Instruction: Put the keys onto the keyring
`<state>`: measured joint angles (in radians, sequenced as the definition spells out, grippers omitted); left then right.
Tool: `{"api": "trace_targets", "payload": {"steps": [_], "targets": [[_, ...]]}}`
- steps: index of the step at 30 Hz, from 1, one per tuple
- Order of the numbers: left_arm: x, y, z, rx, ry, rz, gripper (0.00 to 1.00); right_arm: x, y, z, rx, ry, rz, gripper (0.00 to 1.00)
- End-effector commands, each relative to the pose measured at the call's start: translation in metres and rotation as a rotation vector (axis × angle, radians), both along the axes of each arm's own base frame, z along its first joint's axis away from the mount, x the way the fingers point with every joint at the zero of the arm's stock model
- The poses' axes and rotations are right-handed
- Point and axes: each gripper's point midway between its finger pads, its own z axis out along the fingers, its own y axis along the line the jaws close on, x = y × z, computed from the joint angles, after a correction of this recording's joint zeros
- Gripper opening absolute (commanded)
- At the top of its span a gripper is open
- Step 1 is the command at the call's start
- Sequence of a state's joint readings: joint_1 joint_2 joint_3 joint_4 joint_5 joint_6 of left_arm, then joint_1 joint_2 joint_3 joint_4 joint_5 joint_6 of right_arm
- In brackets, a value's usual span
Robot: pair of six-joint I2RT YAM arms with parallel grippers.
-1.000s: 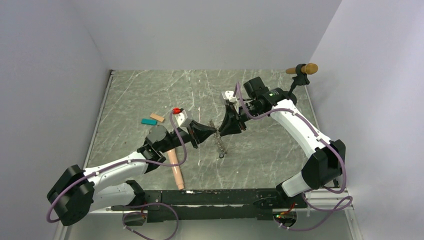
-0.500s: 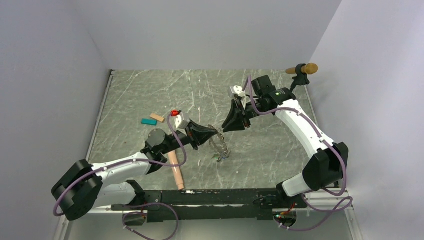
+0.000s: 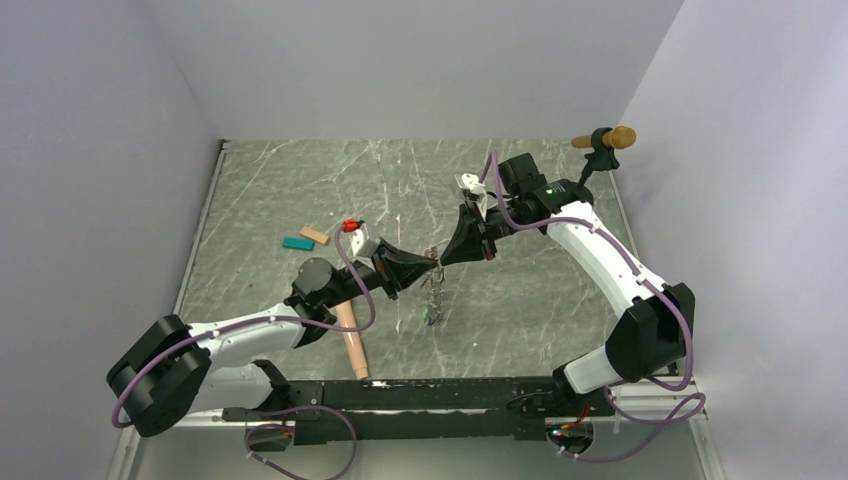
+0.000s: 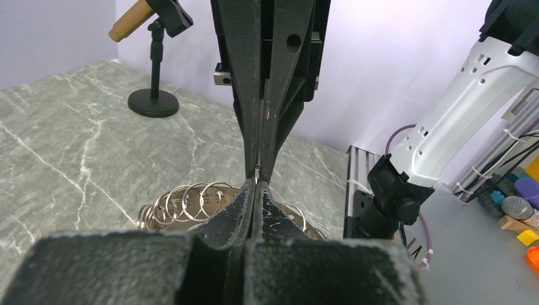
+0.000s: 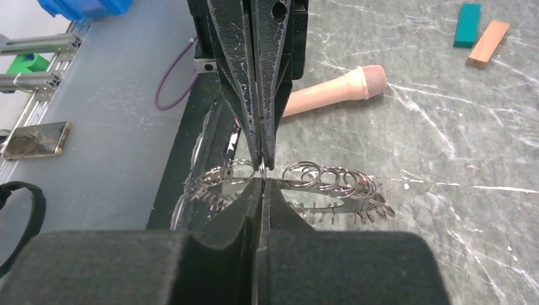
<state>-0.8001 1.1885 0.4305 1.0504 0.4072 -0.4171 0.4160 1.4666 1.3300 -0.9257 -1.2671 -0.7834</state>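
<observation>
Two pinches meet tip to tip above the middle of the grey marbled surface [image 3: 300, 190]: left jaws and right jaws both clench the floppy silver metal keyring [image 3: 434, 296], which dangles below them. Step in hand: parting the ring. The next move probably calls for a held gap; keys not discernible.

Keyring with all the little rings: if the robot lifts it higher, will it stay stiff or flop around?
Probably floppy: the keyring droops in a loose bunch below the left gripper pinching it. It would likely swing, since its many small rings overlap loosely. The thin metal may be slippery, so it could slide out.
</observation>
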Motion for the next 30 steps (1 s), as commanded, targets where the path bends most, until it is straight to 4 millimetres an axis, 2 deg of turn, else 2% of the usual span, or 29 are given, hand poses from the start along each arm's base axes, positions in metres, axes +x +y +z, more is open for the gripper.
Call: {"api": "trace_targets", "payload": {"steps": [1, 5, 6, 9, 10, 12, 15, 20, 27, 30], "targets": [[-0.006, 0.002, 0.037, -0.098, -0.079, -0.021, 0.00, -0.004, 0.005, 0.012, 0.049, -0.016, 0.025, 0.00], [-0.003, 0.003, 0.030, -0.058, -0.074, -0.003, 0.00, -0.002, 0.003, 0.011, 0.025, -0.045, 0.019, 0.00], [-0.003, 0.004, 0.026, -0.029, -0.074, 0.003, 0.03, -0.002, 0.001, 0.009, 0.007, -0.054, 0.015, 0.00], [0.000, 0.007, 0.014, 0.090, -0.091, 0.030, 0.42, -0.001, -0.003, 0.001, -0.054, -0.113, 0.019, 0.00], [0.000, 0.008, 0.009, 0.140, -0.096, 0.030, 0.48, -0.001, -0.004, -0.002, -0.076, -0.126, 0.023, 0.00], [-0.001, 0.009, 0.003, 0.237, -0.105, 0.017, 0.54, -0.002, -0.004, -0.004, -0.101, -0.145, 0.033, 0.00], [-0.001, 0.010, -0.001, 0.340, -0.109, -0.003, 0.56, -0.002, -0.002, -0.007, -0.124, -0.159, 0.039, 0.00], [0.002, 0.004, -0.006, 0.461, -0.133, -0.051, 0.55, -0.003, -0.002, -0.009, -0.137, -0.160, 0.041, 0.00], [0.000, -0.007, -0.006, 0.492, -0.155, -0.121, 0.50, -0.003, -0.001, -0.010, -0.136, -0.157, 0.044, 0.00], [0.000, -0.011, -0.007, 0.493, -0.147, -0.143, 0.45, -0.003, -0.001, -0.010, -0.136, -0.154, 0.045, 0.00]]}}
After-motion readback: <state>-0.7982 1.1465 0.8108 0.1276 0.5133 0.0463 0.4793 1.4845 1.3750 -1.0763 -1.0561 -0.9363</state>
